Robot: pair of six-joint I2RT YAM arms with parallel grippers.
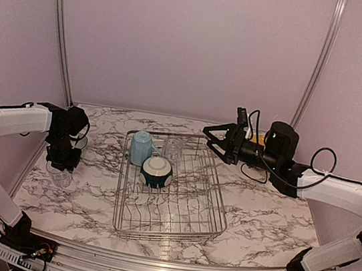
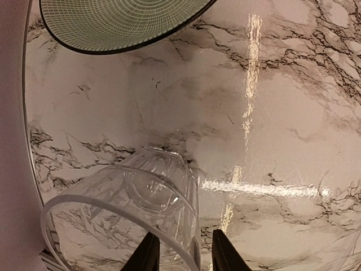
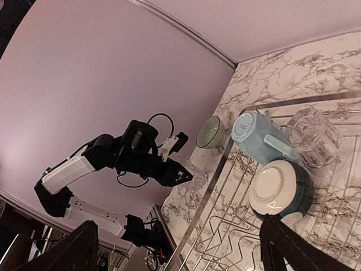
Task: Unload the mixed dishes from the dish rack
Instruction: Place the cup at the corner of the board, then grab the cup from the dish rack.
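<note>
The silver wire dish rack (image 1: 213, 217) lies mid-table. At its far end are an upturned light blue mug (image 1: 141, 147), a clear glass (image 1: 173, 150) and a dark-teal-and-white bowl (image 1: 156, 171) turned bottom up. Left of the rack, a second clear glass (image 2: 130, 203) stands on the marble. My left gripper (image 2: 186, 255) points down over it, its jaws slightly parted astride the glass's wall, and the right finger (image 2: 227, 253) is clear of the glass. A grey-green bowl (image 2: 118, 20) sits just beyond. My right gripper (image 1: 213, 140) hovers wide open over the rack's far right corner, holding nothing.
Something yellow (image 1: 257, 139) shows behind my right wrist at the back right. The table's left edge (image 2: 31, 169) runs close beside the standing glass. Upright prongs (image 1: 163, 210) fill the rack's near half. Metal frame posts (image 1: 61, 31) rise at the back corners.
</note>
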